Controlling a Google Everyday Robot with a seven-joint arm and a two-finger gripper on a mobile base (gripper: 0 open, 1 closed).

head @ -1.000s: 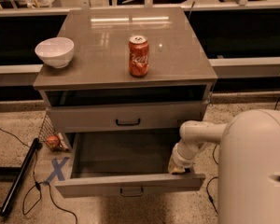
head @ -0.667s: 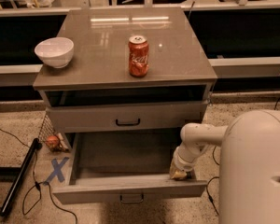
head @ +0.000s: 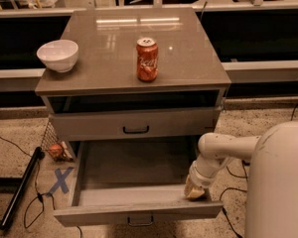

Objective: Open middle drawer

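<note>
The middle drawer of the grey-brown cabinet stands pulled far out toward me, its plain grey interior showing and its small dark bar handle at the centre of the front panel. My gripper hangs from the white arm at the drawer's front right inner corner, just behind the front panel. The drawer above it, with a black handle, is closed.
A red soda can and a white bowl stand on the cabinet top. My white body fills the lower right. On the floor at left lie a black pole, cables, a blue tape X and a small reddish object.
The middle drawer has slid further out toward me, and my gripper has moved with its front right corner, lower in the view.
</note>
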